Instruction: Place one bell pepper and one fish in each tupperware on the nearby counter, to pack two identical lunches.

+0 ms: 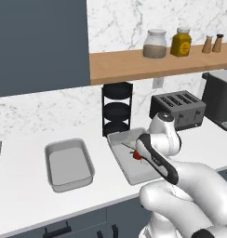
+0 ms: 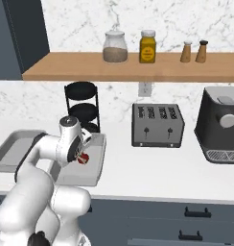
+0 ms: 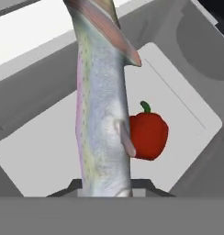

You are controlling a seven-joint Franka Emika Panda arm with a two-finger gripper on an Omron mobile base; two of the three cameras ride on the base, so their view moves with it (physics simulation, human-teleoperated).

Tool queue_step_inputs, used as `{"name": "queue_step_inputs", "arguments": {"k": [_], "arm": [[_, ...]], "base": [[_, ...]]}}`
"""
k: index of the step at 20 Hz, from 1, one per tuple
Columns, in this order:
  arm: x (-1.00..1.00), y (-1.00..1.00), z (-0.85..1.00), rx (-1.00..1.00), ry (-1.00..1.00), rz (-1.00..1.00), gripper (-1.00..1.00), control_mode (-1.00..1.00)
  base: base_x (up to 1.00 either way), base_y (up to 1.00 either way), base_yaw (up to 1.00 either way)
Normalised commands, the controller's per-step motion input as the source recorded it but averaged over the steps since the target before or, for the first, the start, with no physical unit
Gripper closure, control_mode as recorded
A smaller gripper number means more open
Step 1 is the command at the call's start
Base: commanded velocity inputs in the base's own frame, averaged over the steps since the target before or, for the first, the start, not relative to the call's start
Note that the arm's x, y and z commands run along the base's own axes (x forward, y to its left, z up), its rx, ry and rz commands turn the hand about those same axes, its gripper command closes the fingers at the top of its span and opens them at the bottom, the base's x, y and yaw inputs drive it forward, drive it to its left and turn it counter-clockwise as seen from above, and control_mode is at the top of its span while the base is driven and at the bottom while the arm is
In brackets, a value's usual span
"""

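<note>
My gripper (image 3: 106, 188) is shut on a long silvery fish (image 3: 102, 114), which hangs over the right tupperware (image 3: 40, 156). A red bell pepper (image 3: 148, 133) lies on that container's floor just beside the fish. In the base views the hand (image 1: 136, 149) (image 2: 85, 144) hovers low over this grey tupperware (image 1: 122, 160) (image 2: 92, 168), with the pepper (image 1: 137, 156) (image 2: 83, 158) under it. The second tupperware (image 1: 69, 165) (image 2: 8, 151) stands empty to the left on the white counter (image 1: 22, 195) (image 2: 152, 168).
A black three-tier rack (image 1: 117, 109) (image 2: 82, 105) stands right behind the tupperware. A toaster (image 1: 176, 108) (image 2: 157, 125) and a coffee machine (image 1: 220, 100) (image 2: 222, 125) sit further right. A wooden shelf (image 1: 134, 65) with jars hangs above.
</note>
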Motion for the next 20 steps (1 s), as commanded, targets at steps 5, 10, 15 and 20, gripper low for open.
{"name": "queue_step_inputs", "arguments": {"k": [5,10,15,20], "arm": [[0.34,0.04,-0.47,-0.12,0.27,0.00,1.00,-1.00],[0.03,-0.15,-0.45,-0.07,0.07,0.00,1.00,-1.00],[0.00,-0.05,-0.50,-0.07,0.00,0.00,1.00,-1.00],[-0.04,-0.03,-0.48,-0.07,0.00,0.02,-1.00,-1.00]], "base": [[0.00,0.00,0.00],[0.00,0.00,0.00],[0.00,0.00,0.00],[0.00,0.00,0.00]]}}
